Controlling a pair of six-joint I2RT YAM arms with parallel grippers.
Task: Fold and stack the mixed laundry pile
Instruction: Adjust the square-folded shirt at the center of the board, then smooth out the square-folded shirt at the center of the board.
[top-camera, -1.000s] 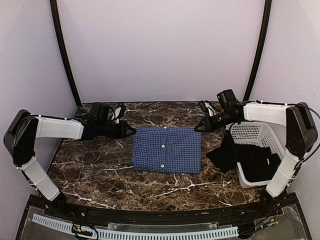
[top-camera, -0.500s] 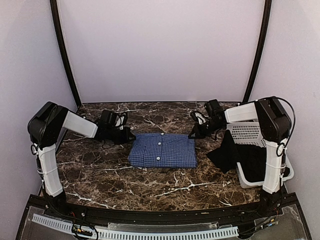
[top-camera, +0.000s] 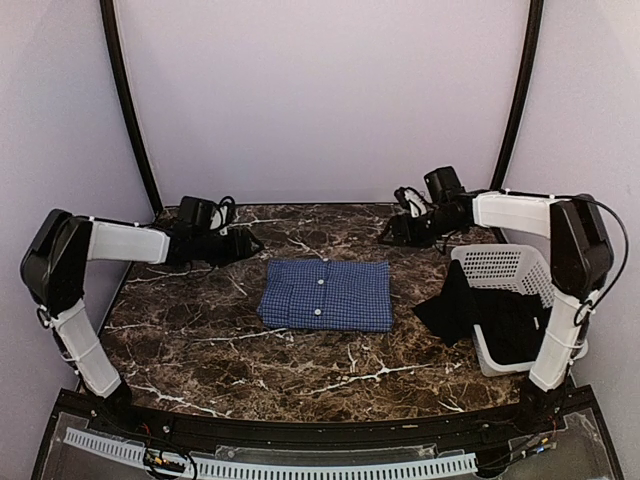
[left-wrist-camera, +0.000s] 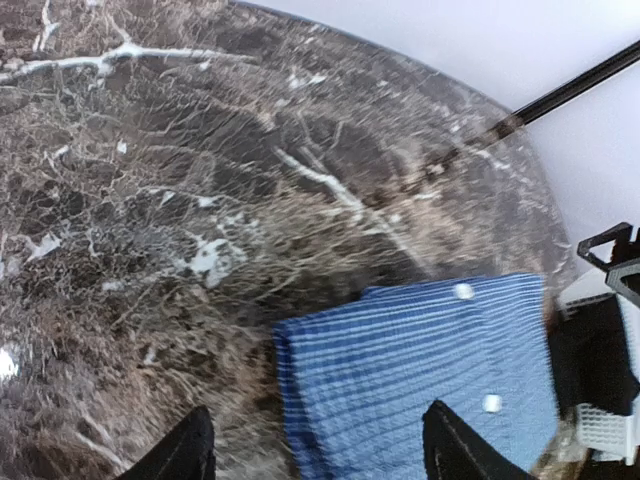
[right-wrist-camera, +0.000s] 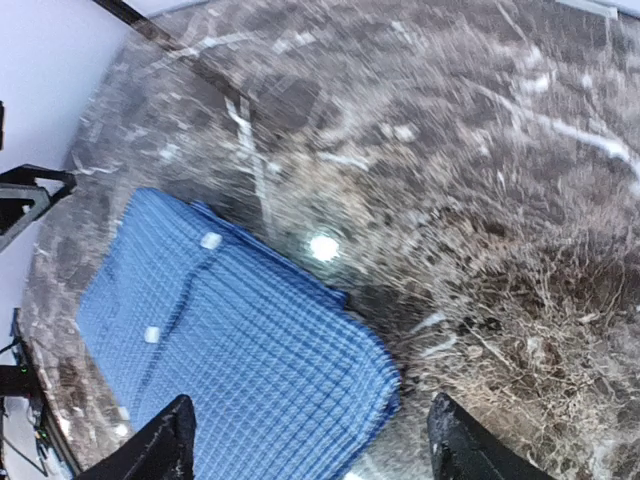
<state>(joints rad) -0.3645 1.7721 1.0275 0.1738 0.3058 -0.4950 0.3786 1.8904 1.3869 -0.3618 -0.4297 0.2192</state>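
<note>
Mixed laundry pile, as I read it from here, is about half dealt with. The marble table (top-camera: 190, 330) carries everything. At its right edge sits the white basket (top-camera: 505, 262). The black garment (top-camera: 480, 312), the larger of the two pieces, lies crumpled, partly inside that basket and spilling over its left side onto the table. It shows no fold at all, so I count it as untouched work.

The blue-and-white checked shirt (top-camera: 325, 295) lies near the middle of the table as a flat, tidy rectangle, with its button placket facing up. Both wrist views show clean edges on it (left-wrist-camera: 420, 380) (right-wrist-camera: 230, 350). I judge that piece folded and done, and a sound base for the stack.

The left arm (top-camera: 125, 240) reaches in from the left and the right arm (top-camera: 520, 212) from the right. Both are stretched toward the far side of the table, with the shirt lying between them and clear of both. The left jaws stand wide apart with nothing between them, and so do the right jaws. Each wrist camera looks past its spread fingers at bare marble and the shirt beyond.

What is left, by my reckoning, is to pull the black garment out onto the table, spread it, fold it, and bring the two pieces together as one stack.
</note>
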